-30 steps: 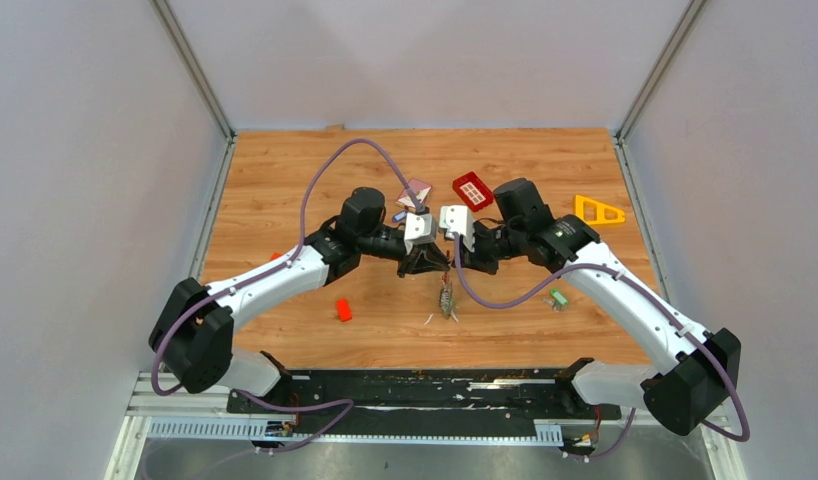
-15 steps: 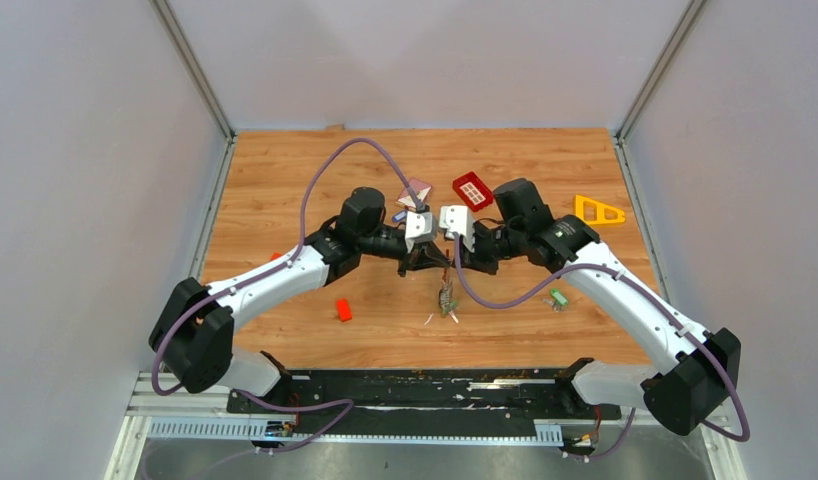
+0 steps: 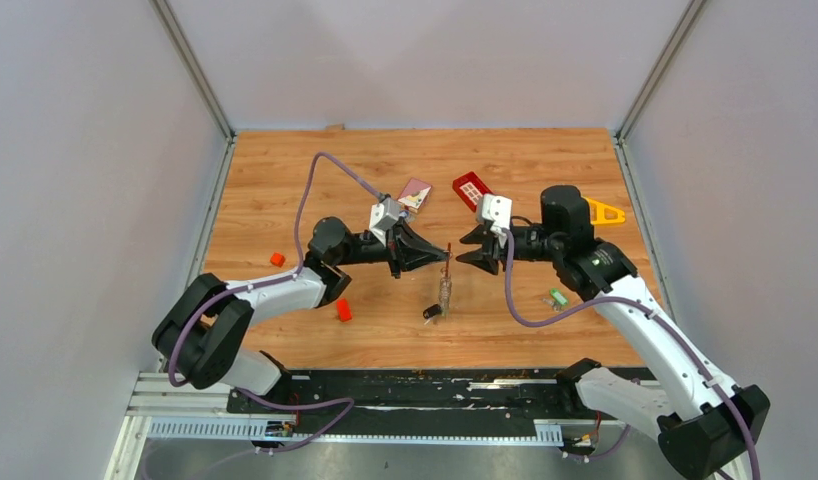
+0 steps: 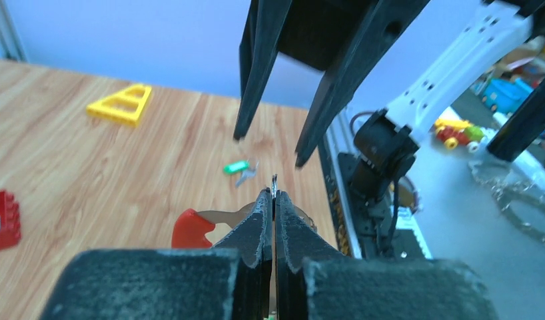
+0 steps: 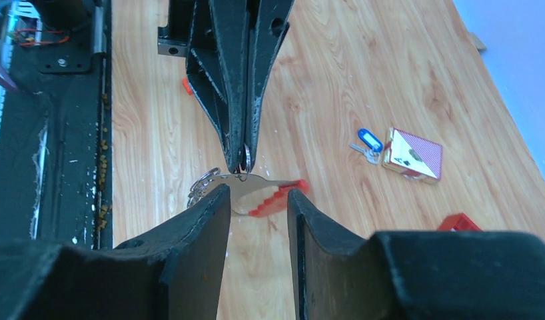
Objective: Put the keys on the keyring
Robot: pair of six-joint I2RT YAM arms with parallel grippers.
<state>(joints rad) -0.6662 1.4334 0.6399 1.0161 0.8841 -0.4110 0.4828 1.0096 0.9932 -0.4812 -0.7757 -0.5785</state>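
My left gripper (image 3: 442, 256) is shut on the thin metal ring of the keyring (image 4: 274, 184). The fob hangs below it (image 3: 445, 290), its red piece (image 4: 192, 229) beside my closed fingers, with a dark piece (image 3: 431, 312) at its lower end. My right gripper (image 3: 463, 256) faces it from the right, open and empty, its fingertips (image 5: 224, 193) just short of the fob (image 5: 246, 189). A green key (image 3: 557, 297) lies on the table at the right, also in the left wrist view (image 4: 236, 167). A blue key (image 5: 368, 141) lies by a playing-card box (image 5: 414, 155).
A red gridded tray (image 3: 471, 190) and a yellow triangle (image 3: 605, 211) lie at the back right. A red block (image 3: 343, 310) and a small orange block (image 3: 277, 259) sit at the left. The black base rail (image 3: 425, 388) runs along the near edge.
The right gripper has opened, let go of the keyring and moved up. The left arm has moved up, keeping the ring pinched.
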